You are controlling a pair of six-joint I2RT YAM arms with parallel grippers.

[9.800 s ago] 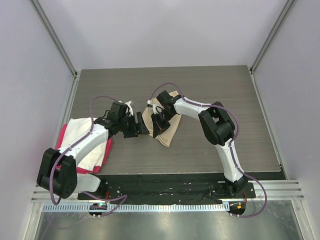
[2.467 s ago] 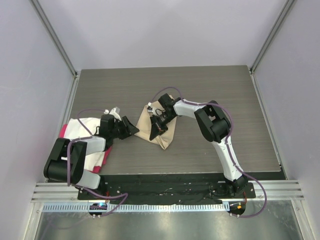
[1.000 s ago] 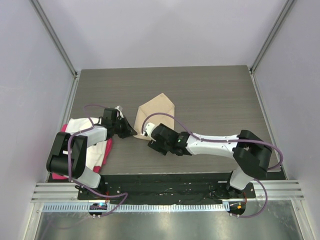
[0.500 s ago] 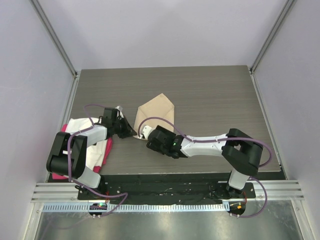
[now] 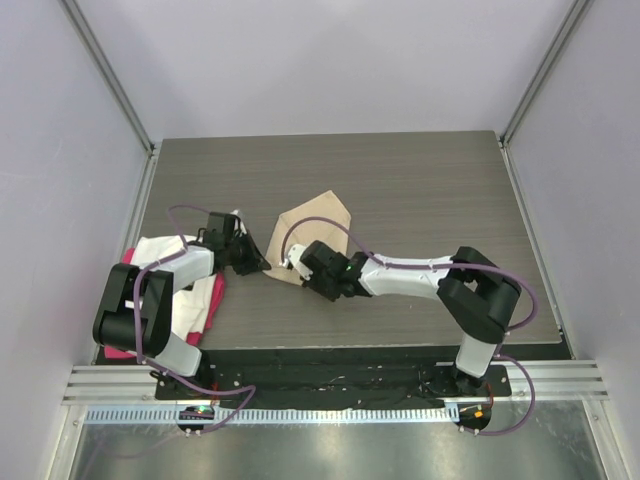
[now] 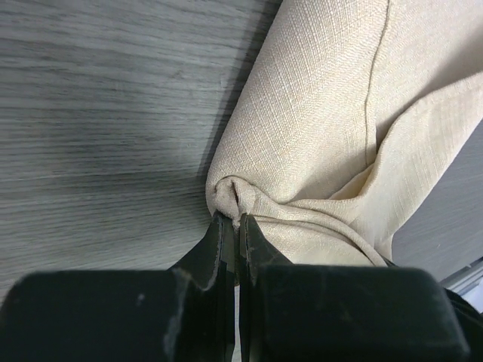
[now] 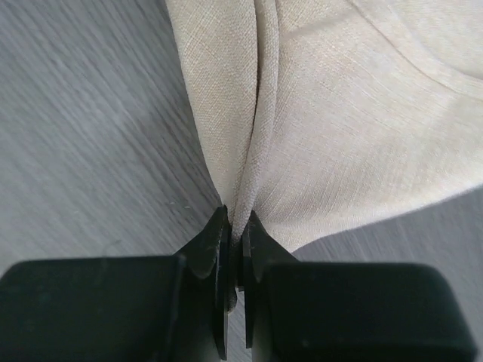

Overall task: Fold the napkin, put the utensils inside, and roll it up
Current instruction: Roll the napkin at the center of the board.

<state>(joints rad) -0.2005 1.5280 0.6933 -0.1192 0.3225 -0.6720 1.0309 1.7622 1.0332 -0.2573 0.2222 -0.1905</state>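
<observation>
The beige napkin (image 5: 320, 218) lies folded in the middle of the table, with its near end bunched. My left gripper (image 5: 264, 266) is shut on the napkin's near left corner; in the left wrist view the gripper (image 6: 235, 220) pinches a puckered bit of the napkin (image 6: 324, 113). My right gripper (image 5: 302, 272) is shut on the near edge just to the right. In the right wrist view that gripper (image 7: 238, 217) holds a raised fold of the napkin (image 7: 347, 113). The utensils are out of view.
A white cloth (image 5: 160, 255) lies over a pink-red cloth (image 5: 212, 298) at the table's left edge, under the left arm. The right arm stretches low across the near table. Grey walls close in the table on three sides.
My right gripper was open half a second ago and is now shut on the napkin's near edge, having moved slightly toward it. The left gripper has kept its hold.
</observation>
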